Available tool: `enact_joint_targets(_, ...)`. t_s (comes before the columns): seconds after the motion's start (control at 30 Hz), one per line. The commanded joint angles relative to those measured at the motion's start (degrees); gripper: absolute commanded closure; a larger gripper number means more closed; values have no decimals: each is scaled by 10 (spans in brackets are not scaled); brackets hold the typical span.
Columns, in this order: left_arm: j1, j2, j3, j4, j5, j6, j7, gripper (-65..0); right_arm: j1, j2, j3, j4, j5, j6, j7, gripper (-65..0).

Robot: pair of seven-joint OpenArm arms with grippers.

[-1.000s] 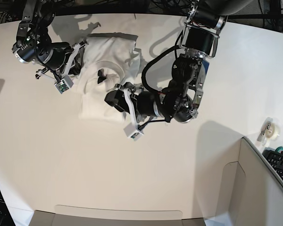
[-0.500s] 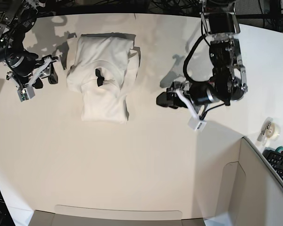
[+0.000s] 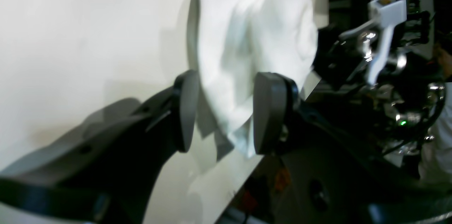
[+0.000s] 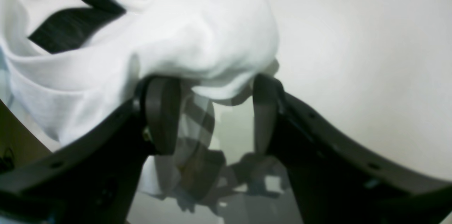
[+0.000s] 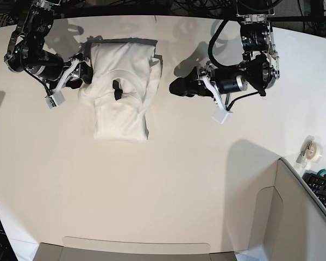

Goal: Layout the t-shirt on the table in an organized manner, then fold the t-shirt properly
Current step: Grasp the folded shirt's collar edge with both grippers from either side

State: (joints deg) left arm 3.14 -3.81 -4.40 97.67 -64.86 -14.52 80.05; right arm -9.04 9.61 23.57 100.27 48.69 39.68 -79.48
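Nearest the base camera, at 4 to 5 o'clock, a grey box-like panel point(image 5: 293, 217) stands at the tabletop's point(image 5: 168, 196) edge, with a keyboard point(image 5: 323, 191) and a roll of tape point(image 5: 314, 149) at about 3 o'clock beyond it. Farther in, past a broad bare stretch of white tabletop, the t-shirt point(image 5: 122, 89) lies folded into a narrow upright bundle at roughly 11 o'clock, its dark neck label point(image 5: 117, 89) showing near the middle and no print visible. My right pincer point(image 5: 82, 73) sits at the shirt's 9 o'clock side; its fingers point(image 4: 160, 114) stand apart, and from the wrist a rounded fold of white cloth bulges just above the gap between them, though I cannot tell whether they touch it. My left pincer point(image 5: 176, 86) hangs near the shirt's 3 o'clock edge, clear of the cloth in the base view; its pads point(image 3: 268, 111) are spread, with the shirt seen blurred beyond them. Farthest off, the tabletop's curved far edge meets a dark background.
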Motion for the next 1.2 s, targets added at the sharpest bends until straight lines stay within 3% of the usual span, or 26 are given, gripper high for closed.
enact_joint_targets(0.0,-5,1,1,9,-17,2,-1,-260,4,7,-6,10,21,3,9,-331)
enact_joint_targets(0.27,-6,20,44,9,-16,2,-1,-260,6,7,-15,7,38,3,9,-331)
enact_joint_targets(0.47,-6,17,77,9,-16,2,-1,-260,5,8,-15,7,90,3,9,-331)
enact_joint_targets(0.63,-6,16,77,9,-16,2,-1,-260,5,12,-15,7,130,3,9,-331)
enact_joint_targets(1.0,-6,15,76,9,-16,2,-1,-260,0,9,-16,7,132,3,8,-332)
enact_joint_targets(1.17,-6,15,76,9,-15,2,-1,-260,-7,13,-16,7,173,3,8,-334)
